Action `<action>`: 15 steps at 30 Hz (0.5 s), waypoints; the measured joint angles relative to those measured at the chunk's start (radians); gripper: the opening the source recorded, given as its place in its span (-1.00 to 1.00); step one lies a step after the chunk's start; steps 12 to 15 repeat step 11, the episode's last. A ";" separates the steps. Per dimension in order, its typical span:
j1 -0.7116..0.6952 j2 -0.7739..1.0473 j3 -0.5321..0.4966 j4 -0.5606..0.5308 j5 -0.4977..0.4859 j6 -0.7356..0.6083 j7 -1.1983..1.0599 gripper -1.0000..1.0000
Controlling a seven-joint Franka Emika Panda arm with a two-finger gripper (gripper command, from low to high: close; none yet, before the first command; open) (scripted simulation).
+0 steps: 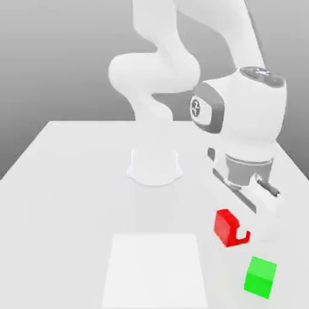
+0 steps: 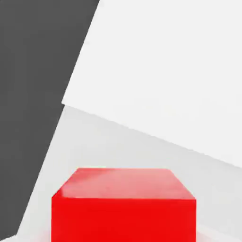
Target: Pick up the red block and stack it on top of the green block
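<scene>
My pincer (image 1: 241,232): closed on the red block, my fingers clamped on its sides; in the exterior view it hangs at about four o'clock from my base, the wrist tilted so the fingers run slantwise down toward the exterior view's right.
Red block (image 1: 226,227): gripped between my fingers, tilted, and seemingly lifted off the table; it sits at about ten o'clock from the green block, near it but apart. In the hand view the red block (image 2: 124,208) shows close up, its top face and one side face plain and smooth.
Green block (image 1: 261,276): resting flat on the table at about five o'clock from my base, close to the near edge in the exterior view, untouched, with nothing on top of it.
Table (image 1: 72,199): pale grey, bare around both blocks.
White square patch (image 1: 154,270): a lighter panel lying flat on the table at about nine o'clock from the green block, well apart from it; the hand view shows a white panel (image 2: 165,71) beyond the red block, and I cannot tell whether it is the same patch.
My base (image 1: 154,166): a round white pedestal at the middle of the table, behind both blocks.
In the way: nothing stands between the red block and the green block.
Writing: a small round emblem (image 1: 195,107) on the dark collar of my wrist; I cannot read it.
</scene>
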 joint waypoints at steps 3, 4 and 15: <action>0.037 0.058 0.004 0.064 0.019 -0.012 0.133 -1.00; 0.047 0.089 -0.004 0.073 0.005 0.008 0.159 -1.00; 0.091 0.214 -0.057 0.087 -0.066 0.114 0.225 1.00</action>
